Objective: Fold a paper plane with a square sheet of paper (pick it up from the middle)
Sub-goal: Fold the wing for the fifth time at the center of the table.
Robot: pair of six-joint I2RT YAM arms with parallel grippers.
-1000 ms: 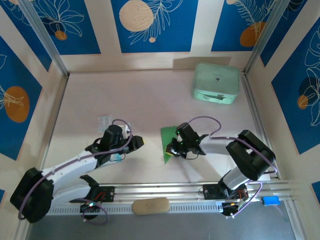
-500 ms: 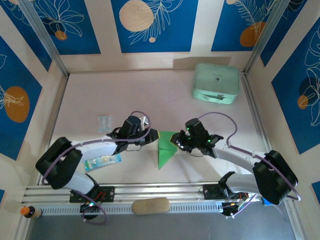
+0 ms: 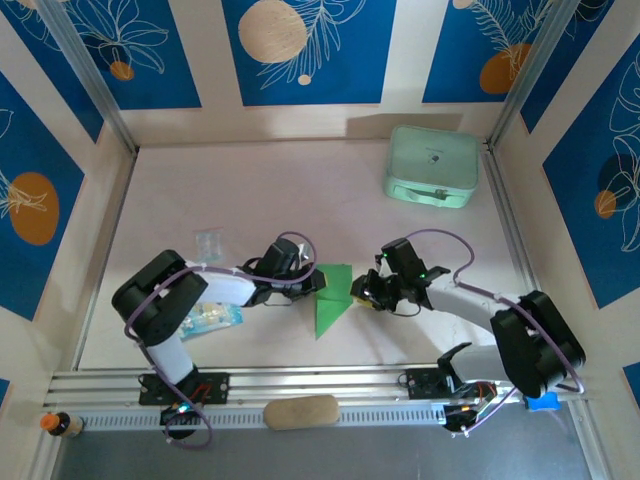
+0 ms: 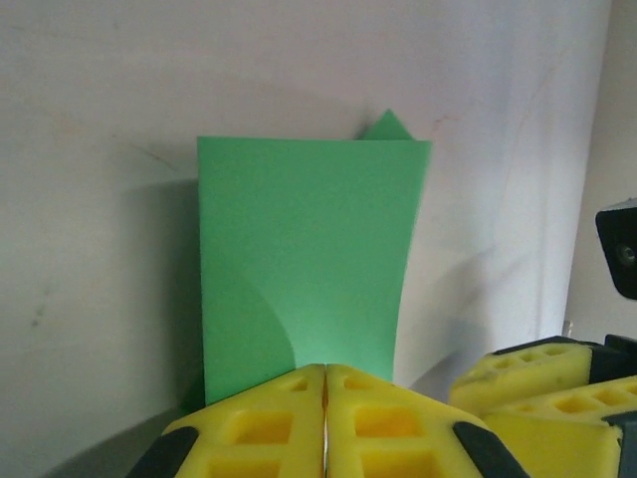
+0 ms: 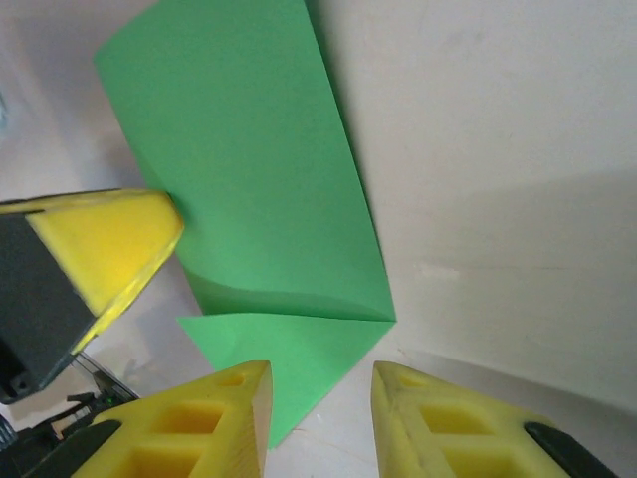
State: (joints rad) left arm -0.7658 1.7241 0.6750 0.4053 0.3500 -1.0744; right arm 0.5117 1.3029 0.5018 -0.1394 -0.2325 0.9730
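The square sheet of paper (image 3: 330, 300) is bright green and lies on the table between the arms, folded into a wedge that tapers toward me. It has a triangular flap (image 5: 289, 354) at its front end. A paper plane is out of view. My left gripper (image 3: 312, 283) is shut, its yellow tips (image 4: 325, 370) resting on the left edge of the sheet (image 4: 299, 249). The left finger (image 5: 109, 244) touches that edge of the sheet (image 5: 249, 179). My right gripper (image 3: 366, 291) is open at the right edge, its fingers straddling the flap's corner (image 5: 320, 370) without closing on it.
A pale mint case (image 3: 432, 166) stands at the back right. A clear packet (image 3: 208, 243) and a blue-printed packet (image 3: 210, 318) lie by the left arm. A tan oval block (image 3: 300, 411) sits on the front rail. Patterned walls enclose the table.
The left arm swung right to the sheet and its jaws closed. The right gripper, shut on the sheet a second ago, has opened and let it go.
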